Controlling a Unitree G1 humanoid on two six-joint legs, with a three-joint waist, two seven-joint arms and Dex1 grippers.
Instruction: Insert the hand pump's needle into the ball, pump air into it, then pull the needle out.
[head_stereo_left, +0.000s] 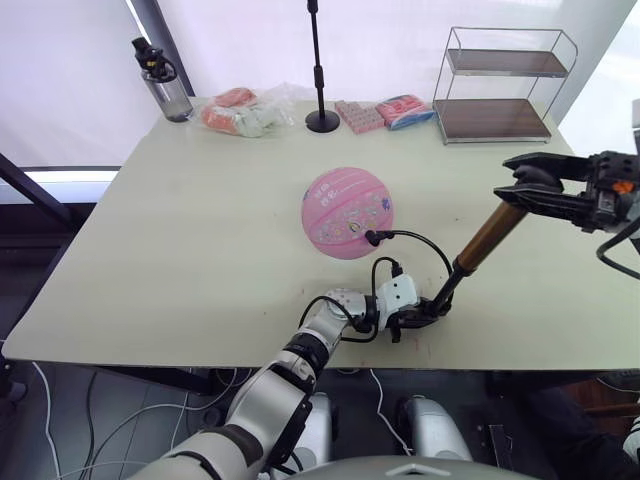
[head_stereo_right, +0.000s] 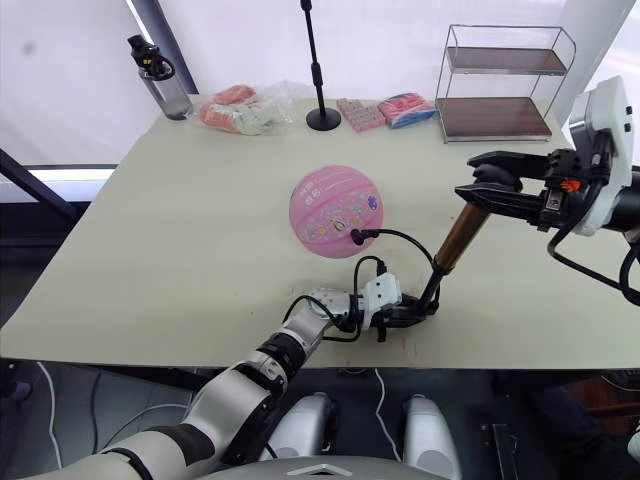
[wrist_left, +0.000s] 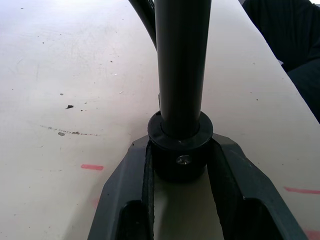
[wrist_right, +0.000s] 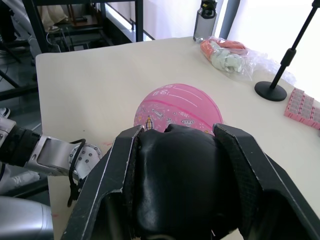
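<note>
From the head camera, the ball (head_stereo_left: 347, 213) sits near the middle of a pale, matte table (head_stereo_left: 180, 240), round, pink and printed with small cartoons. Just in front of the ball, the hand pump (head_stereo_left: 480, 245) stands tilted, a bronze metal cylinder with a black base; its thin black hose (head_stereo_left: 420, 240) loops to a small fitting touching the ball's front face. The needle itself is too small to make out. The left gripper (head_stereo_left: 420, 313) clamps the pump's base at the table's near edge, and the right gripper (head_stereo_left: 528, 185) grips the pump's handle end. Behind the ball stand a wire shelf (head_stereo_left: 505, 85), a bottle (head_stereo_left: 160, 82), a black stand (head_stereo_left: 321, 70) and bagged packets (head_stereo_left: 245, 112).

In the left wrist view, black fingers (wrist_left: 132, 190) clasp the pump's round black collar over the scuffed, red-marked tabletop.

In the right wrist view, fingers (wrist_right: 112, 175) squeeze the rounded black handle (wrist_right: 182, 185), the ball beyond it.
</note>
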